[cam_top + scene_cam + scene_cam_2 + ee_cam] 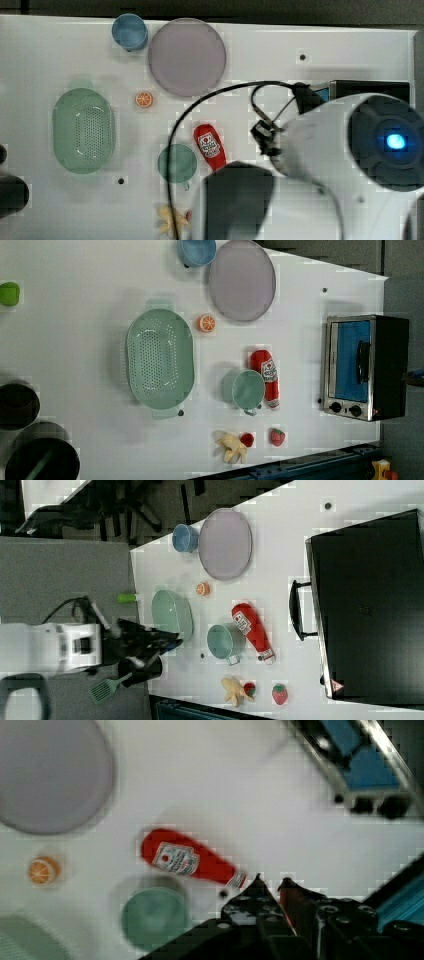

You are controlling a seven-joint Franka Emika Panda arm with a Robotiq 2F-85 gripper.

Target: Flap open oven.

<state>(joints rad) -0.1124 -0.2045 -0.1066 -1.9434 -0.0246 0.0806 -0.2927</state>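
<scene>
A: While the white robot arm [320, 135] reaches in from the right of the top view, where does its black gripper [272, 887] sit?

B: Low in the wrist view, fingertips nearly together with only a thin gap, nothing held between them. It hangs above bare white tabletop [240, 795], near the cap end of the red plastic ketchup bottle [187, 860].

A: And the boxy toaster oven with the blue glass door and bar handle [365, 367]?

B: At the right of the left view, door closed, close to the tabletop's right edge.

A: Room to move?

B: Open tabletop lies between the bottle and the oven. The round green cup [248, 390] touches the bottle's other side; the perforated green oval colander [160, 357] lies further left.
</scene>
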